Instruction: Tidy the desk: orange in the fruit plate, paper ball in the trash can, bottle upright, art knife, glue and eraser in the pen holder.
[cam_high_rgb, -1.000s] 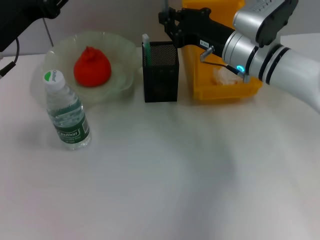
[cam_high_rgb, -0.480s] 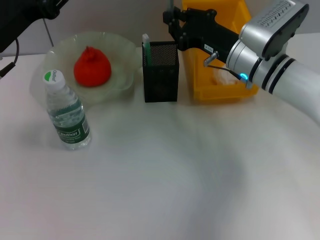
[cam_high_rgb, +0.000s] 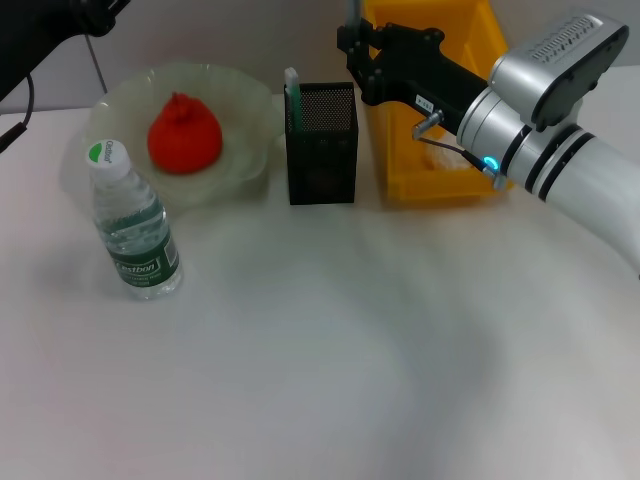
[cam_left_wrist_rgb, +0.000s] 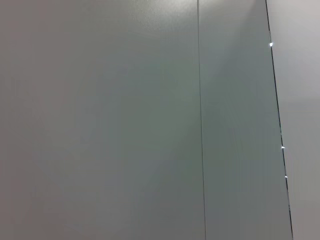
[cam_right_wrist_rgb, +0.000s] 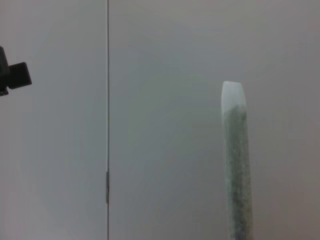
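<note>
My right gripper (cam_high_rgb: 352, 42) hovers just above the back right of the black mesh pen holder (cam_high_rgb: 322, 150). It is shut on a slim green stick with a white tip (cam_high_rgb: 351, 12), seemingly the glue, which also shows upright in the right wrist view (cam_right_wrist_rgb: 236, 165). A green and white stick (cam_high_rgb: 291, 95) stands in the holder's left corner. The orange (cam_high_rgb: 184, 133) lies in the pale fruit plate (cam_high_rgb: 250, 110). The water bottle (cam_high_rgb: 133, 225) stands upright at the left. The paper ball (cam_high_rgb: 447, 155) lies in the yellow trash can (cam_high_rgb: 400, 160). The eraser is not visible. My left arm (cam_high_rgb: 50, 30) is parked at the top left.
The trash can stands right beside the pen holder, under my right arm. The left wrist view shows only a grey wall (cam_left_wrist_rgb: 150, 120). The white table (cam_high_rgb: 330, 350) stretches out in front of the objects.
My right gripper has moved a little to the right and to the front, carrying the green stick with it. Nothing else has moved.
</note>
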